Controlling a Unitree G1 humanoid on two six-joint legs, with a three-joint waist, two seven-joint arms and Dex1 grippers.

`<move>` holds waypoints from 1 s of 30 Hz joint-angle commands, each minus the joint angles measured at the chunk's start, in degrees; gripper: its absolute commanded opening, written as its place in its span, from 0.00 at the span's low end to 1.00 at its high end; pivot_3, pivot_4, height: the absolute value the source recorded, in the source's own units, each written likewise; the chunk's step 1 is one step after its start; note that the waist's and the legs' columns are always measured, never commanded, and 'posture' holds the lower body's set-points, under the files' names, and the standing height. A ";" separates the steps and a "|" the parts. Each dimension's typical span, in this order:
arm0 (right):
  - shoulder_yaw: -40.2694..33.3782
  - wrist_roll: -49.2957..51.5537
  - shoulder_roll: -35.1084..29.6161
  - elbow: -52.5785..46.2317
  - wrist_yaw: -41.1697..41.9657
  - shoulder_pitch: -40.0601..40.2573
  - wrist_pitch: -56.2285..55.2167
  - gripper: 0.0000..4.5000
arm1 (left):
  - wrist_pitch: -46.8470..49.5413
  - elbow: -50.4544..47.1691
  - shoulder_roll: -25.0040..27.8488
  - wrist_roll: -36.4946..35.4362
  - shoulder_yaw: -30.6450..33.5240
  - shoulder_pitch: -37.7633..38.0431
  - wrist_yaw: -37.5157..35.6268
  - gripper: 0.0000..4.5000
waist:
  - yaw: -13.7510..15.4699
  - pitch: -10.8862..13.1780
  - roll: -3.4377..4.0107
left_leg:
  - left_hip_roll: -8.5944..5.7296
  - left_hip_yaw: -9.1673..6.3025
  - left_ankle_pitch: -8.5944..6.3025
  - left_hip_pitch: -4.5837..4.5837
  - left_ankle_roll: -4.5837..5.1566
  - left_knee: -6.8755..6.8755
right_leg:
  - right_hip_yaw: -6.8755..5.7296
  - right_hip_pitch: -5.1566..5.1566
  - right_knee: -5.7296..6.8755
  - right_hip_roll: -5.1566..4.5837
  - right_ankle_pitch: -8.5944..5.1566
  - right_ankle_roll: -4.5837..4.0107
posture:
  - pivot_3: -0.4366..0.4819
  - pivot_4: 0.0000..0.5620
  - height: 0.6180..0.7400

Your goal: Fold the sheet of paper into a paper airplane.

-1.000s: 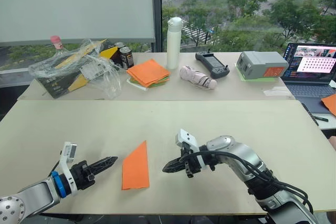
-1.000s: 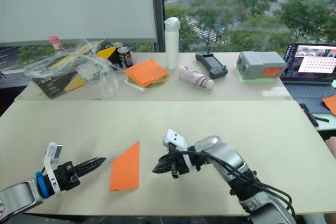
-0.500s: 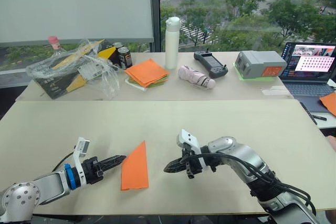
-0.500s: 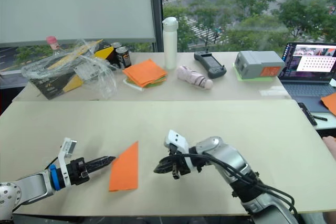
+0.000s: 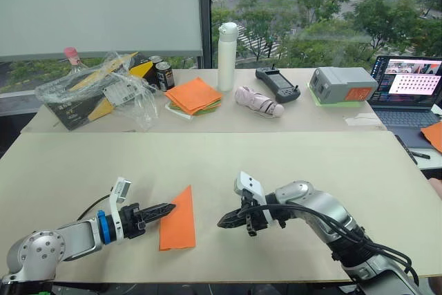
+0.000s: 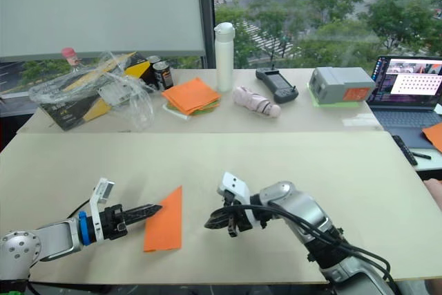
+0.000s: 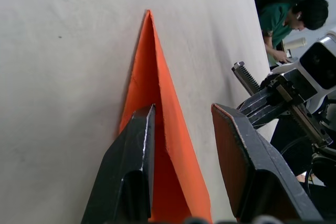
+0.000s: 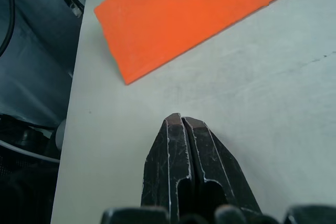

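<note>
Left end effector moved in from left of the paper, now at its left edge with fingers apart, one tip over the orange per wrist view; likely setting up a pinch or press for the next crease. Right end effector parked just right of the paper, fingers shut on nothing, barely shifted. Paper flat on bench, narrowed to a pointed strip, no airplane yet; can't tell contact at the left tip or how many layers are folded.
</note>
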 commanded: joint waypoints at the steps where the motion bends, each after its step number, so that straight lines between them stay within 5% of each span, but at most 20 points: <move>1: -1.14 1.53 -0.17 -2.30 -0.21 -0.15 0.35 0.00 | 0.68 0.39 -0.46 0.84 -0.21 -1.32 -0.86 0.40 | 0.03 0.00 0.00 | 0.00 0.00 0.00 0.00 0.00 0.00 | 0.00 0.00 0.00 0.00 0.00 0.00 | 0.48 0.27 1.00; 8: -1.24 1.46 -0.34 -2.34 -0.64 -0.12 0.36 0.00 | 1.77 0.34 -1.92 1.42 -0.54 -2.84 -0.48 0.40 | 0.04 0.00 -0.01 | 0.00 0.00 0.00 -0.02 0.00 0.04 | 0.00 0.00 0.01 0.00 0.00 0.00 | 0.48 0.27 1.00; 13: -1.24 1.45 -0.30 -2.29 -0.84 -0.09 0.33 0.00 | 2.38 -0.66 -2.70 1.17 -0.21 -2.68 -0.34 0.01 | 0.03 -0.01 -0.01 | -0.01 -0.01 0.00 -0.03 0.00 0.08 | 0.00 0.01 0.02 0.00 0.00 0.00 | 0.48 0.27 1.00; 23: -1.28 1.31 0.02 -1.56 -1.09 -0.64 -0.03 0.00 | 2.61 -0.99 -6.98 -0.65 1.40 -3.94 5.39 0.01 | 0.09 -0.01 -0.03 | -0.01 -0.02 0.00 -0.04 0.00 0.12 | 0.00 0.01 0.03 -0.02 0.00 0.00 | 0.48 0.27 1.00; 30: -1.30 1.10 0.39 -1.12 -1.47 -0.69 -0.31 0.00 | -1.75 -0.44 -17.73 -3.67 4.41 -7.38 19.06 0.01 | 0.28 -0.04 -0.08 | -0.07 -0.06 0.00 -0.16 0.00 0.35 | -0.02 0.02 0.08 -0.06 0.02 0.03 | 0.48 0.27 1.00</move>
